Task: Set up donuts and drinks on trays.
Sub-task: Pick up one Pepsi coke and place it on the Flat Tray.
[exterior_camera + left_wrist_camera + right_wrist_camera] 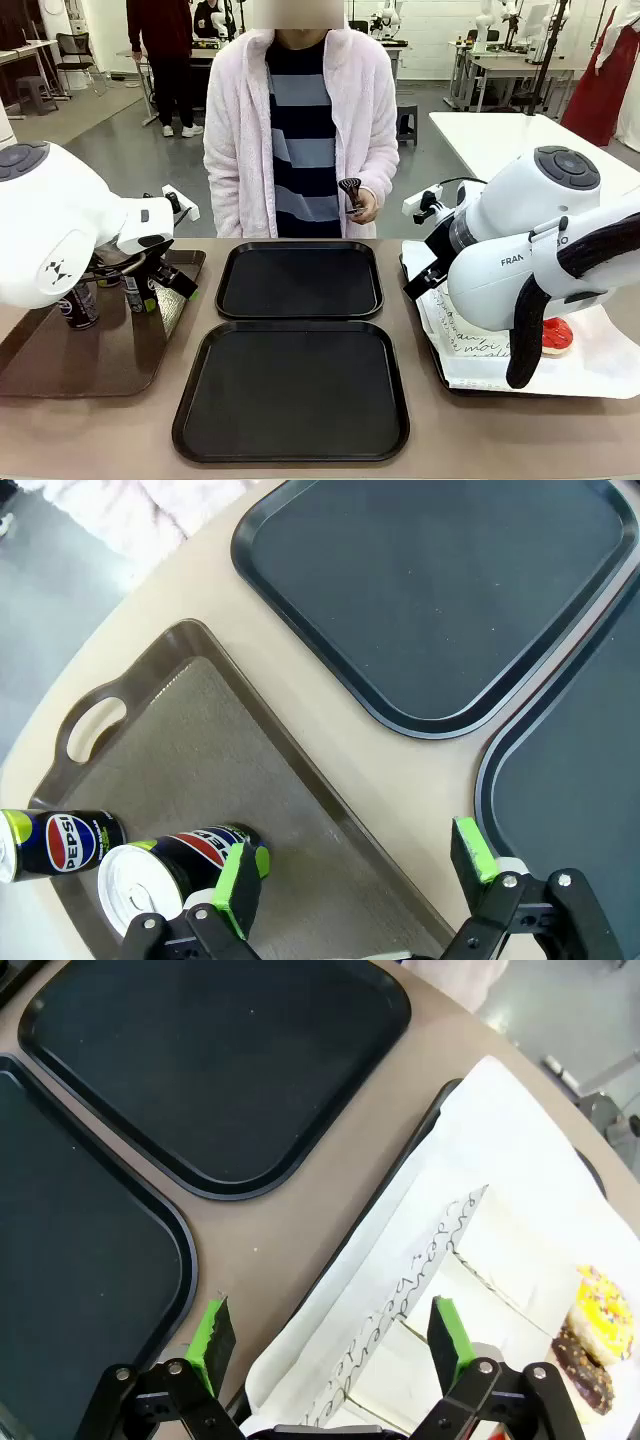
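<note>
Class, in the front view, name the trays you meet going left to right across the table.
brown handled tray → black trays, two, one behind the other → white-paper-lined tray

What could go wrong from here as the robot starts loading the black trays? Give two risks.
1. The left gripper is open beside a can, not around it; coming down, it might knock that can into the second can.
2. The right gripper is open over loose white paper, the donuts off to one side; closing here, it might pinch paper instead.
</note>
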Motion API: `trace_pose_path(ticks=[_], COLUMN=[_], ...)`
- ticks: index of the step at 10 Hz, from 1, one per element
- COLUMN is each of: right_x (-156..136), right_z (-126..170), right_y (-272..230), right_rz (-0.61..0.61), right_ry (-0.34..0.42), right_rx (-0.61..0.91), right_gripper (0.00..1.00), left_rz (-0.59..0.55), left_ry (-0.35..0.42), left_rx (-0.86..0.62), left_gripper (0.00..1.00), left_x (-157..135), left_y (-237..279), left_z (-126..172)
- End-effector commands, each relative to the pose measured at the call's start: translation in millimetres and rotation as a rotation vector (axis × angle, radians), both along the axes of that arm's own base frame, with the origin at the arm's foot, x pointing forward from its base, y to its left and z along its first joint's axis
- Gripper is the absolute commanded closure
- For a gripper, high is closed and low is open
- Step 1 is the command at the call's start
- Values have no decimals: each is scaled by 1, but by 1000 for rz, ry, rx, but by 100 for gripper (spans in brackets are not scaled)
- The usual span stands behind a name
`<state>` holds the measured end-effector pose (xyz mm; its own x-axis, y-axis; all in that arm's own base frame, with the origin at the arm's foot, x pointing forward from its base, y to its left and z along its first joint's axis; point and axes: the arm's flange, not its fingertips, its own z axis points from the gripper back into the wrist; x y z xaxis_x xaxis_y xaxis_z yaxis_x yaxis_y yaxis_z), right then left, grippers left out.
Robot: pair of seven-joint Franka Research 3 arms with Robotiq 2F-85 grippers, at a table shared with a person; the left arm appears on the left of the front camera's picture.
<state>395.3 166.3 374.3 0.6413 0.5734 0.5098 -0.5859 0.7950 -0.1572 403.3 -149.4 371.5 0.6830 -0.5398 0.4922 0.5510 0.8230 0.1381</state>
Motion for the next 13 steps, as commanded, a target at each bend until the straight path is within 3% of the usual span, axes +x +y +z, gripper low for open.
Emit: trace_pose_path(ticks=[1, 13], right_x=[0, 0], right_z=[0, 0], right_y=[0, 0], right_rz=[0, 0], right_ry=[0, 0], right_rx=[0, 0], right_gripper=[0, 0], left_rz=[0, 0], left_ry=[0, 0], left_rx=[0, 0], left_gripper=[0, 0], left_x=[0, 0], left_y=[0, 0], left_z=[0, 0])
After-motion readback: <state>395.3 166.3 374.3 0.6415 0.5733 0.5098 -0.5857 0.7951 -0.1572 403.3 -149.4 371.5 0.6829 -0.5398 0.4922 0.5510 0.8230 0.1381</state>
